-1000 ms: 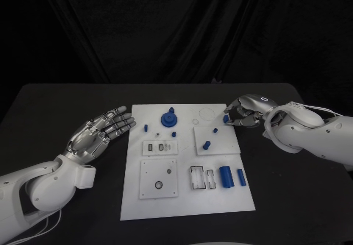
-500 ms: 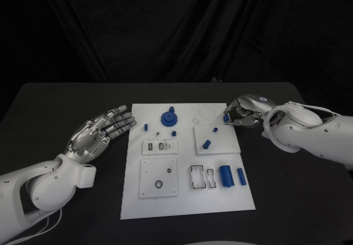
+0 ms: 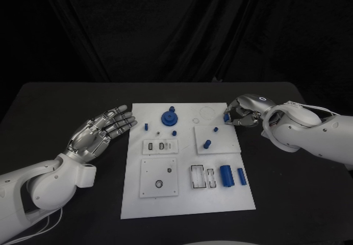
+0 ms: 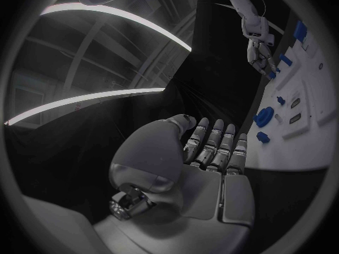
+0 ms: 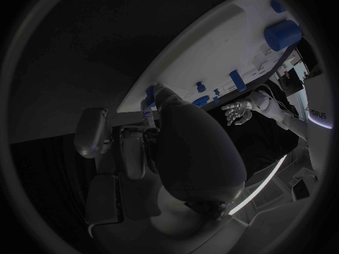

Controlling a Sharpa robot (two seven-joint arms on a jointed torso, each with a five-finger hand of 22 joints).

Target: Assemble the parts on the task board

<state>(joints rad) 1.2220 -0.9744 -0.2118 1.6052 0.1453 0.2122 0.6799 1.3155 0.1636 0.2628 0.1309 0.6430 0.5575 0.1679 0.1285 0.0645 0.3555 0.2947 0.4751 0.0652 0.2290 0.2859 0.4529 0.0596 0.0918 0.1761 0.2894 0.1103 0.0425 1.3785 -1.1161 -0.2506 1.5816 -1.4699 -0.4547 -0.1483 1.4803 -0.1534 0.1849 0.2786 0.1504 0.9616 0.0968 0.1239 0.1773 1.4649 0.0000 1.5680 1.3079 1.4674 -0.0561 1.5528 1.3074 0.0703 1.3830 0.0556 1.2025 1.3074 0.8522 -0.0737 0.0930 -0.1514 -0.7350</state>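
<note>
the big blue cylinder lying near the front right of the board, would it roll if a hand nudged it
Probably: the big blue cylinder lies on its side on the flat task board. It looks rigid, and smooth enough that it may slip in a loose grip.

The right hand (image 3: 241,114) holds the small blue part (image 3: 226,118) at the task board's (image 3: 187,201) far right edge between its thumb and fingertips: most of that part shows in the head view. In the right wrist view, the part shows at the thumb and finger tips. The small dark fittings (image 3: 157,184) on the board's near plates are too small to identify.
</note>
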